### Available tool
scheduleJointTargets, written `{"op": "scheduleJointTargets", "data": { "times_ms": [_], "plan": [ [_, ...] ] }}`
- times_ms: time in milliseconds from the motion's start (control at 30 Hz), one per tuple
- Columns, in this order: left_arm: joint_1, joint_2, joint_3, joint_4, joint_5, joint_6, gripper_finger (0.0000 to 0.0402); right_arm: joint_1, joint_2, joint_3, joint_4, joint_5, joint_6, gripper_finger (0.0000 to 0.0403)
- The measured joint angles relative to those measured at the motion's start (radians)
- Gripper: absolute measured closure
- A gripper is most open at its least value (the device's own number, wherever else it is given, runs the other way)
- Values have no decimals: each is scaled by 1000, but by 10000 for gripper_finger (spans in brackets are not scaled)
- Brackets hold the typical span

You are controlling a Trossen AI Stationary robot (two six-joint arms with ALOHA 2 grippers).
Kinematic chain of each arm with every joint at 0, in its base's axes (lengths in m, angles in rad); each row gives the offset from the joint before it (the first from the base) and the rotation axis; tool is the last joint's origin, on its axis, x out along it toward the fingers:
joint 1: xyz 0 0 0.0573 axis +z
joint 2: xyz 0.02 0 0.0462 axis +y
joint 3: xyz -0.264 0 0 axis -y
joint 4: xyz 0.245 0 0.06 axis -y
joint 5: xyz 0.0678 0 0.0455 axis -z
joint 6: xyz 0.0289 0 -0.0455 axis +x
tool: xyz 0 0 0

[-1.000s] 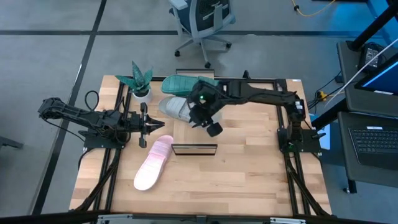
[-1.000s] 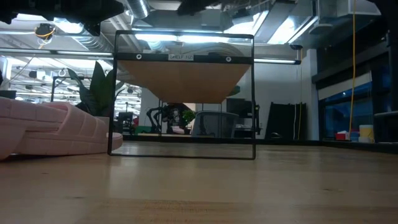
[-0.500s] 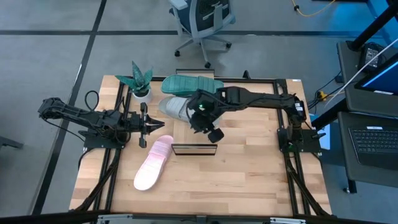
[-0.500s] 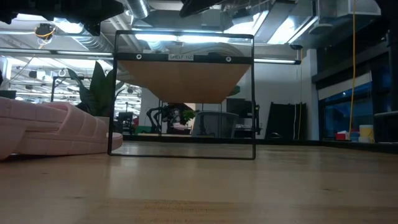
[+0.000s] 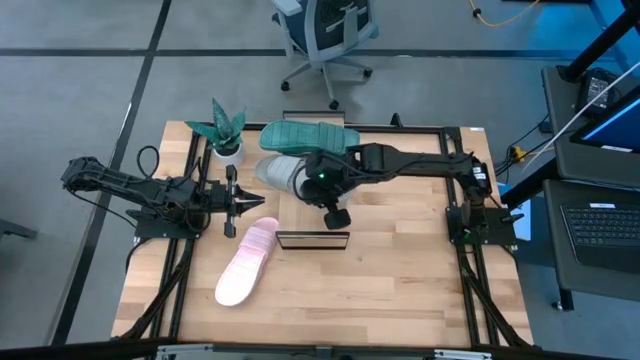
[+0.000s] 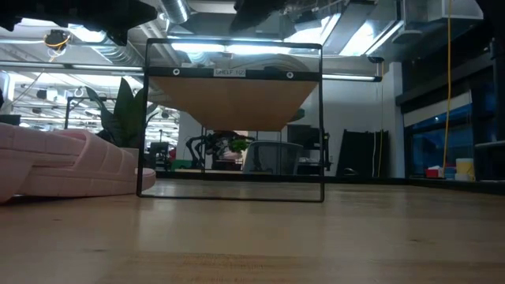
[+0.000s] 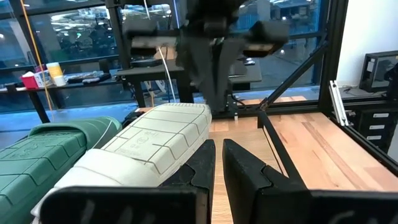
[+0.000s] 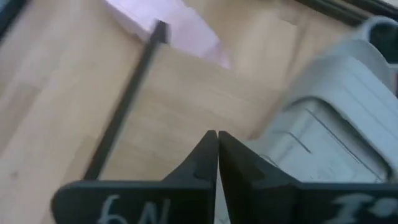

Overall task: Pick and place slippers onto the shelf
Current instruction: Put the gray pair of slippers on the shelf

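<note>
Left gripper: waits at the left side of the tabletop, fingers pressed together on nothing, pointing toward the middle
Pink slipper: lies flat on the tabletop, its toe end just beside the left end of the shelf
Shelf: stands near the middle of the tabletop, nothing on it
Grey slipper: lies on the shelf, next to the teal slipper at the far edge
Right gripper: hovers at the grey slipper's right end, fingers closed flat together with nothing between them
Step in hand: appears to be a nudge of the grey slipper into place on the shelf with closed fingers
Doing it well: the fingers would stay closed and push the slipper's side gently until it lies straight on the shelf
</note>
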Motion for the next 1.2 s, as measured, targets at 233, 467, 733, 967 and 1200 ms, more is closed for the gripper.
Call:
{"op": "scheduleJointTargets", "data": {
  "times_ms": [233,467,733,967,1200],
  "plan": [
    [0,0,0,0,0,0,376,8,4,-114,35,77,47,395],
    [0,0,0,0,0,0,376,9,3,-150,65,106,66,398],
    [0,0,0,0,0,0,376,10,3,-150,54,158,72,399],
    [0,0,0,0,0,-1,376,26,3,-151,39,379,68,399],
    [0,0,0,0,0,-1,376,27,3,-152,39,387,67,399]
  ]
}}
